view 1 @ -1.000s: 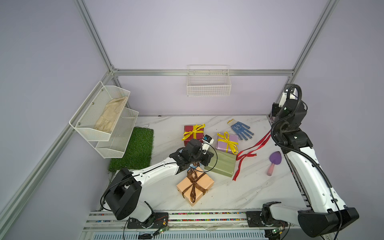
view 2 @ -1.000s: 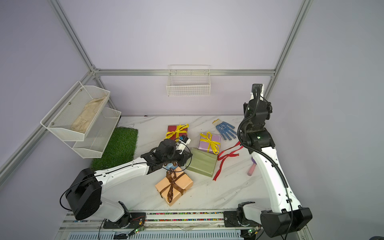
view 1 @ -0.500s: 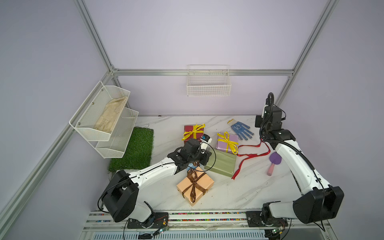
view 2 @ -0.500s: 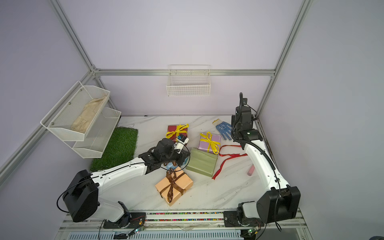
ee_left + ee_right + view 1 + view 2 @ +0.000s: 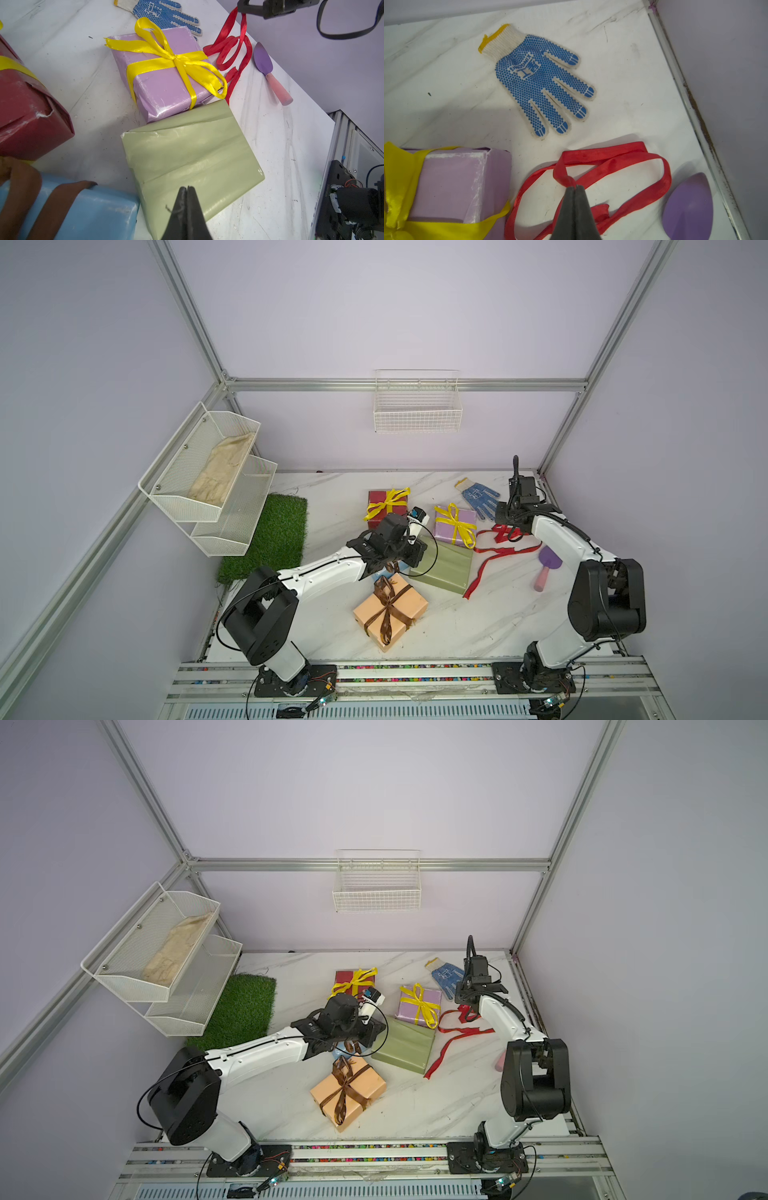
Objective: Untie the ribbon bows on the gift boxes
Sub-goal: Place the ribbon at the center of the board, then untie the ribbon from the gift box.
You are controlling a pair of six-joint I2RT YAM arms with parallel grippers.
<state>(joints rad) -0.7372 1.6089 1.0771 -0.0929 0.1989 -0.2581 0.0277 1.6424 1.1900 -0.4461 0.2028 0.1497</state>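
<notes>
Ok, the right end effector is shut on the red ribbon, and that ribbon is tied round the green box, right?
Not quite. The right end effector is shut on the red ribbon, but the left wrist view shows the green box bare, with that ribbon lying loose on the table beside it.

My left arm (image 5: 324, 572) reaches low from seven o'clock toward the centre, left pincer (image 5: 187, 190) pressed shut on nothing. My right arm (image 5: 557, 535) folds its elbow at four o'clock, right pincer (image 5: 574, 188) at two o'clock pinching the red ribbon (image 5: 591, 158).

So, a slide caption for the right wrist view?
Shut right gripper pinches the loose red satin ribbon near a blue-dotted knit glove.
</notes>
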